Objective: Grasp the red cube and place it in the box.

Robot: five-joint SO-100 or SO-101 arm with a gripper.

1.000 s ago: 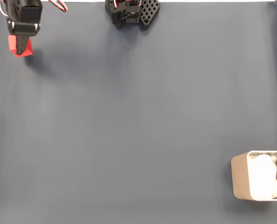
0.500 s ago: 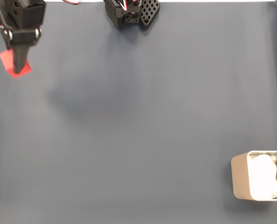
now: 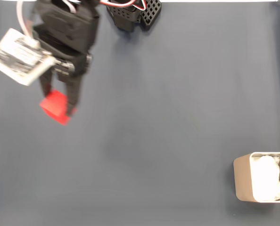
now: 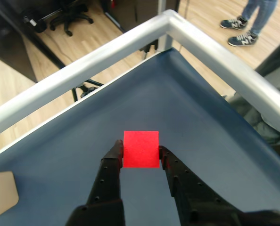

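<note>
Carry step: the red cube point(image 4: 140, 149) is clamped in the gripper point(image 3: 60, 106), prob. lifted (blurred); transport to the box point(image 3: 242, 181) is needed next.

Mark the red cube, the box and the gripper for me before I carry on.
red cube point(image 4: 140, 148), wrist view, centre of its facing side, held between the jaws.
box point(image 3: 242, 181), fixed view, its beige left wall.
gripper point(image 3: 59, 106), fixed view, midway between the fingertips.
</note>
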